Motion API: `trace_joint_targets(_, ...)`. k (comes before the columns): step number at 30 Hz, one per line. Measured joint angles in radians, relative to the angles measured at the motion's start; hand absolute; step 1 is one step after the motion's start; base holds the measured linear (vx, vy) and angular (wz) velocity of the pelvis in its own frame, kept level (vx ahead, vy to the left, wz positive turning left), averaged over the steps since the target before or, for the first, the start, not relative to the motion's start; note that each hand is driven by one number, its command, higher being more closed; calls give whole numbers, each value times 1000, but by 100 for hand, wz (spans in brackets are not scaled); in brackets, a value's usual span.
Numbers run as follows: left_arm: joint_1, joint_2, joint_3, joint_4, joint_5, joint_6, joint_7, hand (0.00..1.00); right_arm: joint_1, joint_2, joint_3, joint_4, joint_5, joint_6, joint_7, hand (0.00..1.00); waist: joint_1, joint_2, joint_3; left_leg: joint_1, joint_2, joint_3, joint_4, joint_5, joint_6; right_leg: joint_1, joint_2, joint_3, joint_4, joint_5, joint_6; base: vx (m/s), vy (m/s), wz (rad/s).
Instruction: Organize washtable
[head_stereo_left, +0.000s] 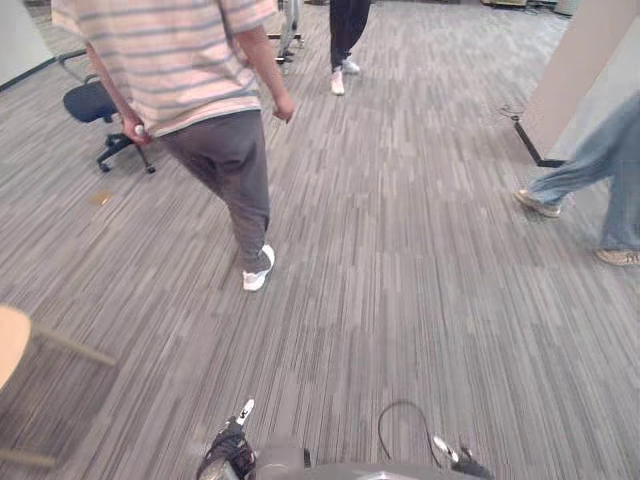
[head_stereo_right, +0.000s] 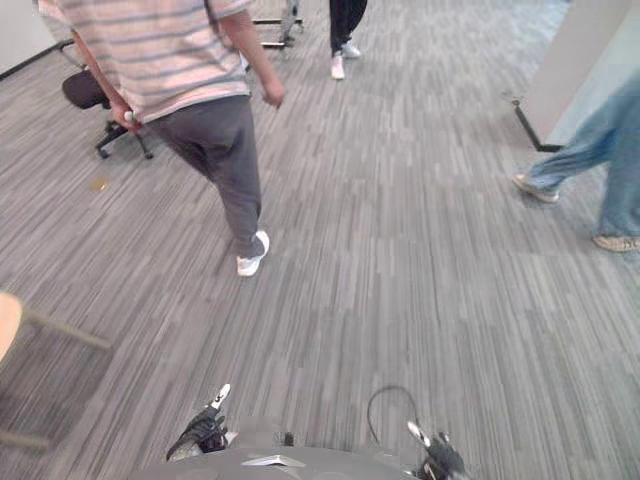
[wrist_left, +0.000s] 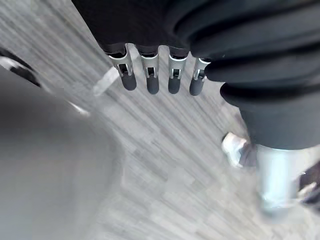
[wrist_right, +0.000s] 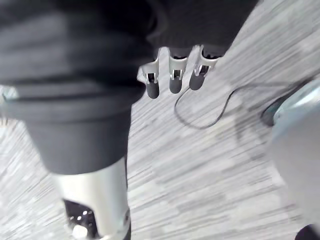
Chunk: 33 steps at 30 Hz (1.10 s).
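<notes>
The left robot hand (wrist_left: 152, 80) and right robot hand (wrist_right: 172, 80) hang over grey striped carpet (head_stereo_left: 400, 300), fingers straight and slack, holding nothing. A person in a striped shirt (head_stereo_left: 190, 70) is mid-stride ahead-left, beside an office chair (head_stereo_left: 95, 105). Legs in blue jeans (head_stereo_left: 600, 170) stride at the right by a white panel (head_stereo_left: 580, 70). Open carpet lies between them.

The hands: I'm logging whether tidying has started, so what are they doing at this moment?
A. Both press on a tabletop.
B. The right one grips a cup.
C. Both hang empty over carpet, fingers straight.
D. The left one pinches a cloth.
C: in the wrist views the left hand and the right hand show straight fingers, with nothing in them and the grey carpet beyond.
</notes>
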Motion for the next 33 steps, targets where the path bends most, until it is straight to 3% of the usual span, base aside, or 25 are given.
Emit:
trace_joint_targets(1,4,1,-9,-1,0,-2,0,0,-6,-1,13,-3,1,-1,-1,0,3,1,-3,-32,-3,10,-77,-3,-5,19,-13,10,-17,-10,3,18,52,-75)
trace_joint_targets(2,15,20,-26,3,2,-5,2,0,-21,-4,34,-4,1,-3,-2,0,8,-11,-9,-70,-19,24,-312,15,-22,56,-51,40,-47,-55,30,-251,127,-72)
trace_joint_targets(3,31,22,-35,15,6,-3,6,0,-29,-10,42,0,1,-3,-2,0,5,9,-9,-63,-22,-3,-623,87,-36,100,-64,63,-74,-72,42,-125,138,-69)
trace_joint_targets(4,43,22,-35,21,8,2,8,0,-21,-13,43,2,0,-4,-3,0,5,20,-16,-61,-19,-13,-714,142,-30,115,-64,74,-76,-78,48,341,127,-68)
trace_joint_targets(5,68,19,-31,46,6,2,13,0,-2,-14,49,18,-1,-2,-5,0,15,13,-26,-42,-36,-4,-716,280,-6,135,-84,108,-27,-100,66,662,107,-36)
trace_joint_targets(8,96,54,-21,65,11,4,16,0,53,3,43,34,-9,4,-2,0,9,-54,-79,-26,-113,52,-640,186,42,34,-138,109,264,-66,125,717,43,6)
trace_joint_targets(9,84,77,-26,78,13,6,16,0,68,10,7,46,-10,9,0,0,-2,-82,-73,22,-161,46,-635,149,66,-10,-146,105,431,29,173,510,31,65)
trace_joint_targets(10,70,90,-41,81,13,10,19,0,71,10,-28,76,-10,8,1,0,-30,-98,-57,97,-195,10,-654,129,87,-61,-126,112,628,175,289,441,41,79)
trace_joint_targets(11,64,97,-55,83,13,11,22,0,71,8,-29,84,-10,8,2,0,-34,-98,-52,136,-205,-9,-667,125,92,-98,-125,108,731,191,314,322,28,67)
trace_joint_targets(12,44,101,-111,79,17,15,25,0,76,-2,-29,88,-10,5,6,0,-43,-78,-39,248,-208,-43,-718,117,105,-211,-132,47,927,134,224,153,11,37)
trace_joint_targets(13,37,95,-140,79,29,14,26,0,81,-6,-29,84,-10,5,6,0,-56,-55,-37,311,-194,-61,-762,112,113,-277,-132,9,971,87,171,77,4,30)
trace_joint_targets(14,26,90,-161,80,35,13,25,0,89,-5,-28,75,-10,5,7,0,-61,-44,-32,350,-181,-72,-788,107,121,-321,-127,-9,969,58,159,-172,38,30)
trace_joint_targets(15,-24,83,-203,81,41,14,26,0,104,-7,-35,66,-9,-1,12,0,-62,-8,-14,449,-145,-102,-856,59,139,-410,-89,-13,863,-6,163,-243,50,31)
trace_joint_targets(17,-76,66,-221,76,52,9,30,0,121,0,-46,66,-9,1,13,0,-81,-3,-6,488,-133,-138,-879,11,128,-468,-83,-8,638,-24,188,-338,20,51)
trace_joint_targets(19,-103,47,-217,15,54,0,35,0,150,28,-53,68,-8,0,4,0,-85,-29,-10,537,-131,-174,-877,-57,121,-504,-113,-54,255,39,230,97,-216,50)
trace_joint_targets(20,-109,23,-218,0,54,-4,37,0,169,35,-56,75,-6,6,3,0,-98,-37,-12,560,-113,-209,-880,-96,121,-506,-122,-97,206,185,221,527,-383,41)
trace_joint_targets(21,-110,11,-221,2,54,-5,37,0,174,31,-63,74,-4,7,2,0,-112,-17,-21,568,-91,-230,-888,-110,124,-507,-107,-122,225,172,180,671,-402,61)
trace_joint_targets(22,-96,-5,-223,9,59,-3,31,0,184,28,-72,69,-5,6,0,0,-137,3,-49,580,-53,-247,-878,-104,83,-511,-74,-148,253,105,144,635,-406,49)
trace_joint_targets(24,-101,-28,-192,8,80,0,31,0,183,32,-71,65,-8,10,-4,0,-132,-9,-42,491,-56,-231,-606,-98,12,-475,-68,-170,283,45,93,500,-401,26)
trace_joint_targets(25,-83,-51,-141,5,80,1,29,0,181,34,-67,46,-7,10,-5,0,-128,0,-40,403,-58,-233,-330,-46,-113,-409,-49,-180,266,8,73,403,-350,-2)
trace_joint_targets(26,-64,-67,-100,-2,78,1,29,0,184,27,-48,14,-15,7,-7,0,-109,20,-38,302,-48,-224,-39,57,-196,-336,-14,-180,244,-25,51,438,-319,-6)
trace_joint_targets(27,-54,-68,-99,-14,74,3,29,0,185,16,-34,1,-19,8,-6,0,-98,23,-37,252,-35,-211,85,93,-198,-295,5,-178,228,-41,33,529,-307,-29)
trace_joint_targets(29,-27,-36,-102,-52,71,-1,22,0,151,1,5,-2,-48,9,-8,0,-70,15,-31,95,-5,-143,300,102,-144,-138,26,-136,149,-77,2,332,-190,-38)
trace_joint_targets(31,-16,-8,-102,-46,71,-4,14,0,107,0,2,0,-48,9,-8,0,-32,2,-31,-13,17,-66,207,53,-63,-34,12,-69,71,-78,1,-48,-41,-75)
trace_joint_targets(33,11,8,-83,-45,43,-14,13,0,59,-4,3,-5,-47,6,-8,0,-24,-3,-31,-99,10,-20,-83,34,-38,51,-16,-22,-20,-85,9,-221,46,-74)
